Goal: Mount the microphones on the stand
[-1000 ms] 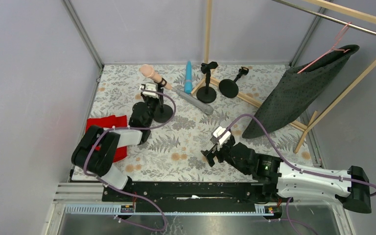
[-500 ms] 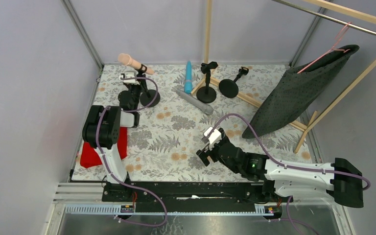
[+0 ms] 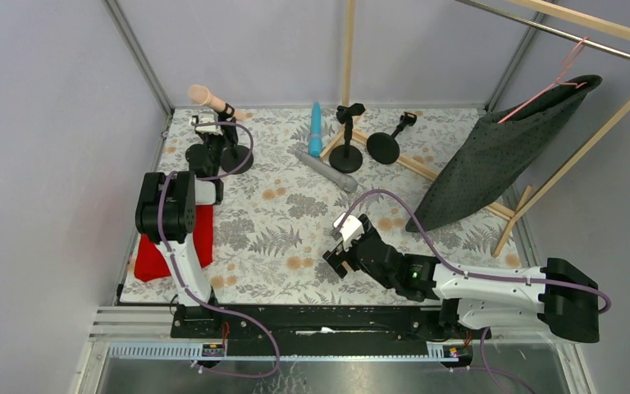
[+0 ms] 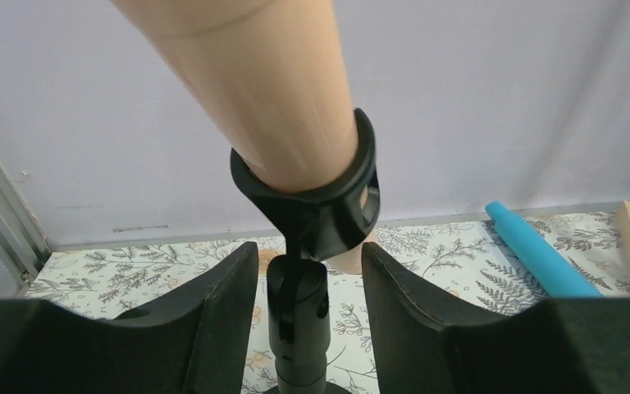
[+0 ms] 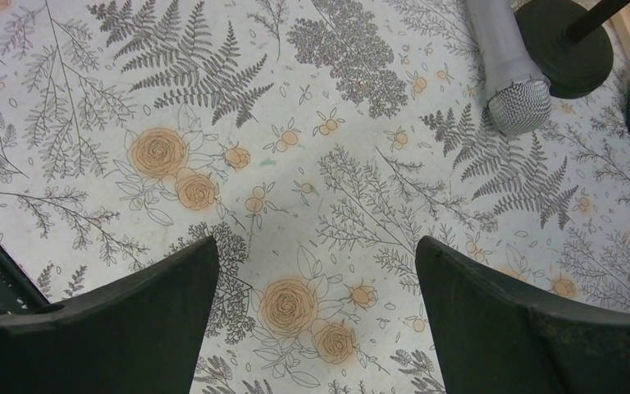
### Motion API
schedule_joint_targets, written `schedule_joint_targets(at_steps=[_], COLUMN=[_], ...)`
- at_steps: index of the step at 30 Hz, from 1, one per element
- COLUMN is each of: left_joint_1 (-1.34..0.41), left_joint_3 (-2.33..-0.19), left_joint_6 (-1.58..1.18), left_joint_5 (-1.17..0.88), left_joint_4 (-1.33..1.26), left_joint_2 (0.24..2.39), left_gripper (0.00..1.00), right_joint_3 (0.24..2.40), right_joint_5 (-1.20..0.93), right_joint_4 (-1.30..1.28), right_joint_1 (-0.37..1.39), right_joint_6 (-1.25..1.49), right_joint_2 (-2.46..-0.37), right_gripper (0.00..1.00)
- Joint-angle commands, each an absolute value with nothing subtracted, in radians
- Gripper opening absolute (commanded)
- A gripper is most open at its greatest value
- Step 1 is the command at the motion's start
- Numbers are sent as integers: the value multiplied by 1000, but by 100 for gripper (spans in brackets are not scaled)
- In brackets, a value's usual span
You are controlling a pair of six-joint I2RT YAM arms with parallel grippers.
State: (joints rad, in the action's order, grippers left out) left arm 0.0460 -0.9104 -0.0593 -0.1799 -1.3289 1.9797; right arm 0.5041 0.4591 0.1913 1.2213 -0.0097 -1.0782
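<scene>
Pink mic (image 3: 210, 98) clipped in stand (image 3: 238, 158), upper left of frame. L fingers (image 4: 213, 320) released, straddling post (image 4: 297, 328) w/ gaps: retract straight, no nudge. R fingers (image 5: 131, 328) spread wide over worktop (image 5: 312, 123); silver mic (image 5: 509, 66) upper right, grab mid-barrel.

Floral table (image 3: 279, 238): grey microphone (image 3: 326, 171), red cloth (image 3: 149, 261)

Top view: high behind the rig, looking down on whole floral cloth (image 3: 295, 238). Left wrist: close, level, facing back wall (image 4: 500, 82) past peach microphone (image 4: 271, 98). Right wrist: low, steeply down; silver microphone (image 5: 509, 66) shared with top.
</scene>
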Motion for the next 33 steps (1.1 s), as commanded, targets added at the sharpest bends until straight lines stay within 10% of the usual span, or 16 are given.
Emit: schedule_joint_targets(at_steps=[1, 17, 24, 33], left_joint_1=[43, -58, -399, -514], left_joint_3=[-918, -643, -651, -677], left_joint_6=[-88, -284, -356, -712], left_joint_5=[-198, 49, 414, 305], left_joint_4=[-1375, -1097, -666, -107], left_joint_2=[1929, 1548, 1357, 1122], left_gripper=[56, 88, 94, 99], right_joint_3=[568, 666, 841, 936], right_joint_5=[468, 558, 692, 503], right_joint_4=[181, -47, -295, -245], right_joint_1=[1212, 1212, 1171, 914], right_joint_6=[-13, 146, 323, 326], right_joint_2=[-1061, -950, -1032, -1143], right_gripper=[96, 95, 96, 98])
